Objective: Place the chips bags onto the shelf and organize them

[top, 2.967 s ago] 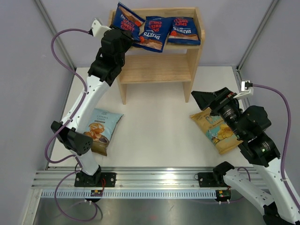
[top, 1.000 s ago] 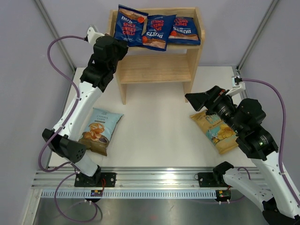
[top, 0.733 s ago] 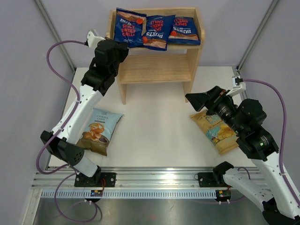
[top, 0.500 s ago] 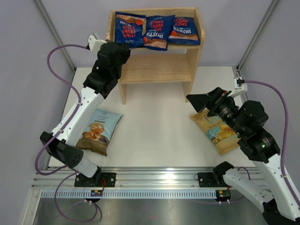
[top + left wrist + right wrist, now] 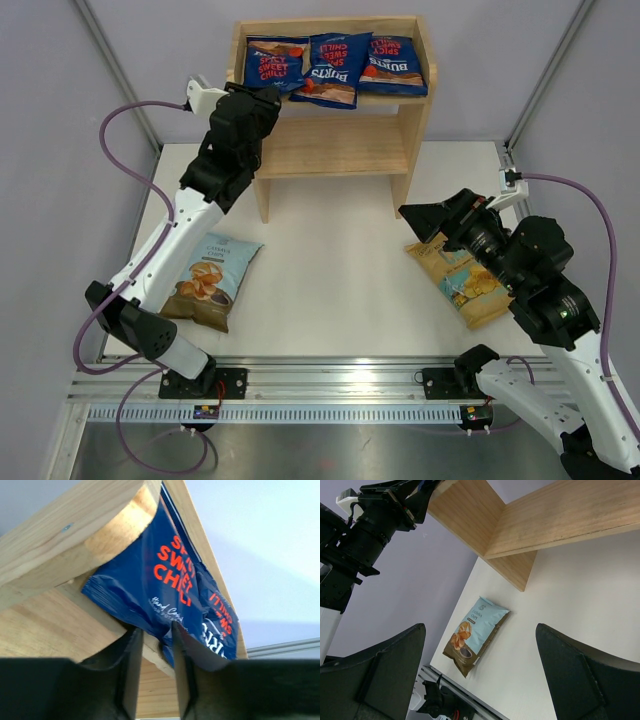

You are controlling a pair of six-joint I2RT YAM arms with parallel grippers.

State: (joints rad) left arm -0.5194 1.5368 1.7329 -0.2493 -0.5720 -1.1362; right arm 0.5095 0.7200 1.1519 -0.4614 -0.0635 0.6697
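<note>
Three dark blue chips bags lie side by side on the top tier of the wooden shelf point(image 5: 330, 150): left point(image 5: 275, 62), middle point(image 5: 335, 65) and right point(image 5: 393, 62). My left gripper point(image 5: 268, 96) is at the top tier's front left edge, just below the left bag. In the left wrist view point(image 5: 152, 629) its jaws stand narrowly apart under the bag's point(image 5: 155, 580) lower edge, which overhangs the board. My right gripper point(image 5: 432, 215) is wide open and empty above the tan-yellow bag point(image 5: 470, 285). The pale blue bag point(image 5: 210, 275) lies flat at the table's left.
The shelf's lower tier shows bare wood. The right wrist view shows the pale blue bag point(image 5: 476, 632), the shelf's lower tier and the left arm point(image 5: 370, 525). A metal rail point(image 5: 320, 385) runs along the near edge. Grey walls enclose the table.
The left dark blue bag has gone from propped up and tilted to lying flatter on the top tier. My left gripper has shifted slightly back from the shelf. The right arm barely moved.
</note>
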